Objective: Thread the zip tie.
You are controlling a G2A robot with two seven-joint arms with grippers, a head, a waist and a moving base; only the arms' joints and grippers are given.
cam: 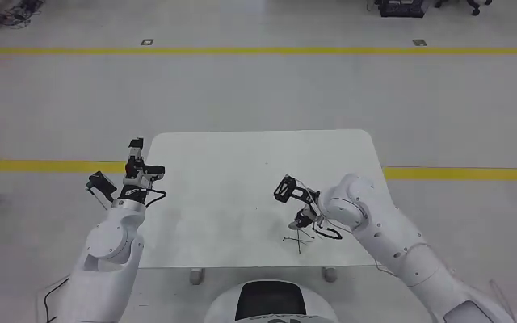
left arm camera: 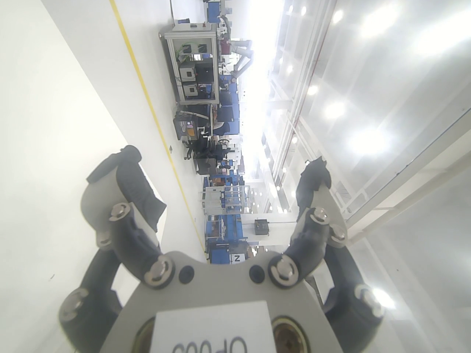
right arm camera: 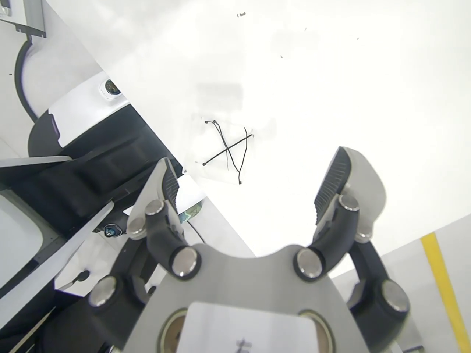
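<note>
Thin black zip ties [right arm camera: 230,150] lie crossed over one another on the white table [cam: 242,178], close to its front edge [cam: 297,238]. My right gripper [right arm camera: 254,165] hangs open above the table a short way from them, with nothing between its ribbed pads [right arm camera: 331,181]; from above it [cam: 304,218] sits just behind the ties. My left gripper [left arm camera: 220,163] is open and empty, turned away from the table toward the room. From above it [cam: 136,155] is at the table's left edge, far from the ties.
The ties lie near the table's front edge [right arm camera: 220,218], with the robot's base just beyond it. A few small dark specks [right arm camera: 241,14] dot the tabletop farther off. A yellow floor line [cam: 258,51] runs behind the table.
</note>
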